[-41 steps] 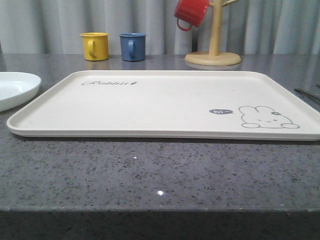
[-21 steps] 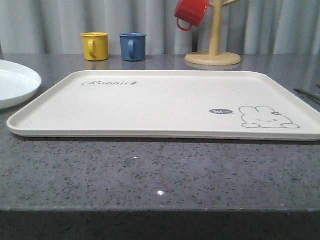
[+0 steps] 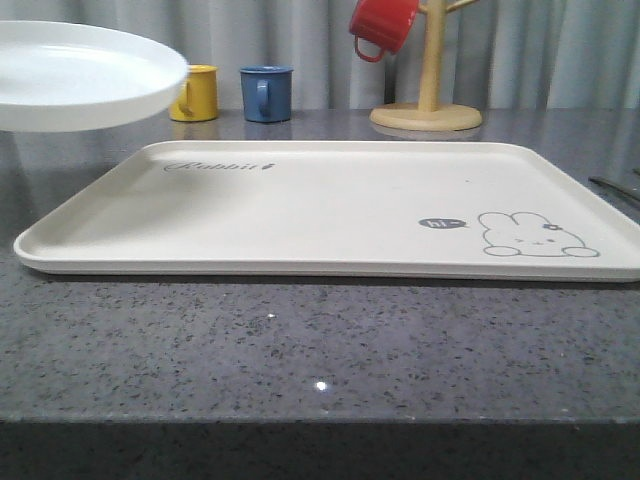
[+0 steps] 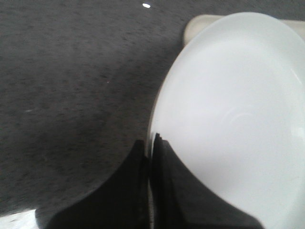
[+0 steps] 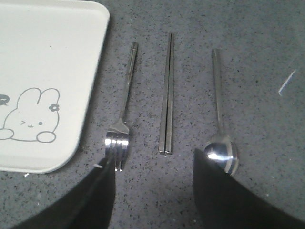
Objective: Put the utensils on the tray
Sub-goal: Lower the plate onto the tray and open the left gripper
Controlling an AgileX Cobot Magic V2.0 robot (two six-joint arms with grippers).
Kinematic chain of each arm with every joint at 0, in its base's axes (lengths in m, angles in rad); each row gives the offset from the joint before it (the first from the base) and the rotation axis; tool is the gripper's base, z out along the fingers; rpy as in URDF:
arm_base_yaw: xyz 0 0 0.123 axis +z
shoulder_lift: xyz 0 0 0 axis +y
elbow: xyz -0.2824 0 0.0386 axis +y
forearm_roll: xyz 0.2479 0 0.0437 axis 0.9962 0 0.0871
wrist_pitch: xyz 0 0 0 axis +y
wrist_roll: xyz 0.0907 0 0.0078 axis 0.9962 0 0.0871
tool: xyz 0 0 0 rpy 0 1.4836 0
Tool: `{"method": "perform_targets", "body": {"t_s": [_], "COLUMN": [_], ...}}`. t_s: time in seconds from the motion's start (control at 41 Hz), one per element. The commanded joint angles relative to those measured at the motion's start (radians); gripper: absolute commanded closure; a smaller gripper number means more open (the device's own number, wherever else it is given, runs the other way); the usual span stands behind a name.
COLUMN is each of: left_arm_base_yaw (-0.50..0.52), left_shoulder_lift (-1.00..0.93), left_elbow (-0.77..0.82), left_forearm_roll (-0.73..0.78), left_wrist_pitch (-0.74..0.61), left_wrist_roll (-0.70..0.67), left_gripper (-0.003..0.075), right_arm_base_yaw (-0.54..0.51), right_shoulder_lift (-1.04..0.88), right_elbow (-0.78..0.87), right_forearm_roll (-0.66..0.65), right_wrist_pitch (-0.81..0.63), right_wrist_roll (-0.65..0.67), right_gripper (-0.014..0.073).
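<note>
Left end effector [image 4: 151,157] is clamped on the plate [image 4: 228,124] rim, holding it level above the worktop [image 3: 300,340] beside the tray [image 3: 330,200], likely so it clears the raised edge.

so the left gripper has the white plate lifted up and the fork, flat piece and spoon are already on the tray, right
Not quite. The left gripper does hold the white plate lifted, but the fork, flat piece and spoon lie on the grey counter beside the tray, not on it. The right wrist view shows this.
</note>
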Motion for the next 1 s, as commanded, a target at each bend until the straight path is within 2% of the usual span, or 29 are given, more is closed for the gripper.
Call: {"method": "perform_targets", "body": {"t_s": [0.0,0.244,0.463,0.536,0.634,0.731,0.975], "left_arm_base_yaw": [-0.099,-0.262,-0.302,-0.302,-0.302,-0.302,-0.310], "left_shoulder_lift": [0.002,0.115,0.213,0.230,0.223,0.206,0.057], "left_elbow": [-0.031,-0.029,-0.029,-0.029,-0.029,-0.042,-0.059], "left_forearm_roll": [-0.052,-0.050,-0.052,-0.050,-0.043,-0.001,0.048], "left_wrist_pitch": [-0.024,-0.102,-0.171,-0.173,-0.185,-0.173,-0.166], "left_wrist_roll": [0.002,0.002,0.002,0.002,0.002,0.002,-0.011], "left_gripper": [0.0740,0.0740,0.0736,0.0674,0.0462,0.0366,0.0365], "right_arm_base_yaw": [-0.004,-0.004,-0.004,-0.004,-0.004,-0.004,-0.004], "right_shoulder_lift": [0.009,0.009,0.009,0.009,0.009,0.009,0.009], "right_elbow": [-0.034,-0.034,-0.034,-0.034,-0.034,-0.034,-0.034], "right_forearm_roll": [-0.015,-0.015,-0.015,-0.015,-0.015,-0.015,-0.015], "right_wrist_pitch": [-0.060,-0.060,-0.060,-0.060,-0.060,-0.060,-0.059], "right_wrist_roll": [-0.005,-0.005,-0.005,-0.005,-0.005,-0.005,-0.005], "right_gripper": [0.0191,0.0191,0.0191,0.0191,0.0191,0.0191,0.0191]}}
